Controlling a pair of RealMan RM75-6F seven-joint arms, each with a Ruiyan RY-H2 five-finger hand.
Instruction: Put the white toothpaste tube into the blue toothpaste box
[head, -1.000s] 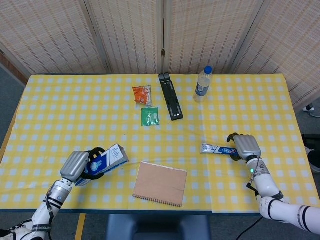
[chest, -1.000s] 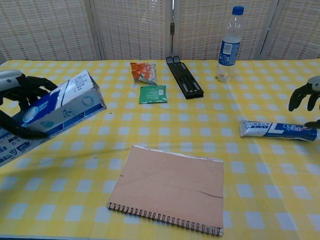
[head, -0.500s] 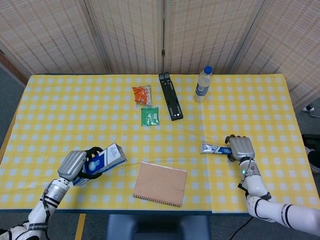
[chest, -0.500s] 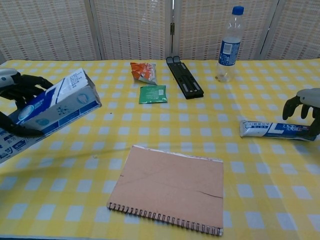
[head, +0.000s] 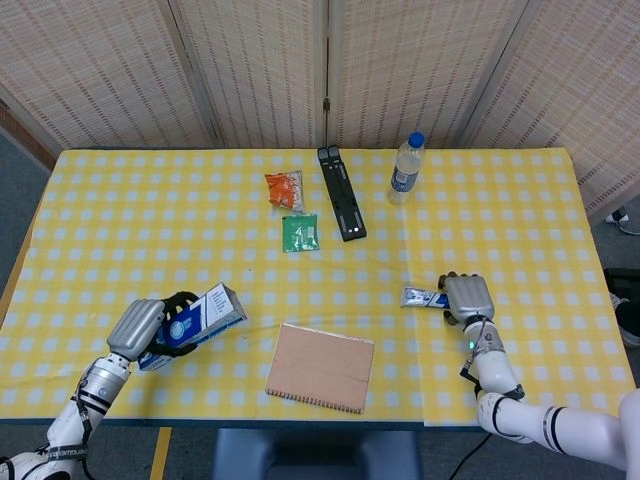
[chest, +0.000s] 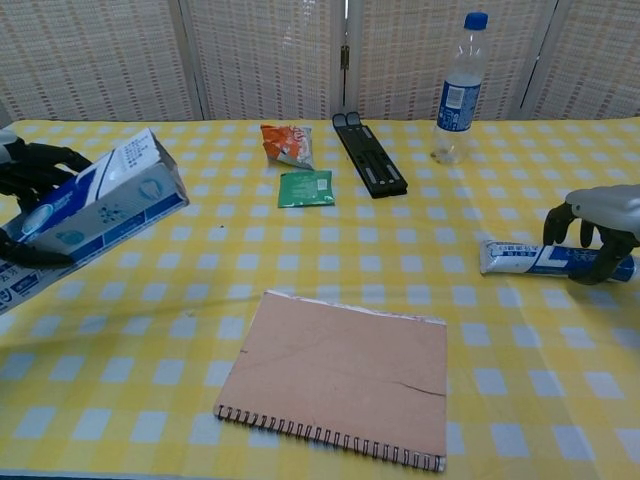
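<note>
The left hand (chest: 25, 180) grips the blue toothpaste box (chest: 95, 210) above the worktop (chest: 300, 250); the right hand's (chest: 598, 215) fingers (chest: 556, 225) curl over the white toothpaste tube (chest: 535, 258).

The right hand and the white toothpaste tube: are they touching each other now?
Cannot tell. In the chest view the right hand arches over the white toothpaste tube, its fingers overlapping the tube, but neither contact nor gap shows plainly. The head view hides it.

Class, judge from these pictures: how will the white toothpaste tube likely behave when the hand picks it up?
The white toothpaste tube lies flat, so it probably won't roll far. It looks soft-walled, so it may dent or sag under the right hand arched over it. Its glossy skin could be slippery.
</note>
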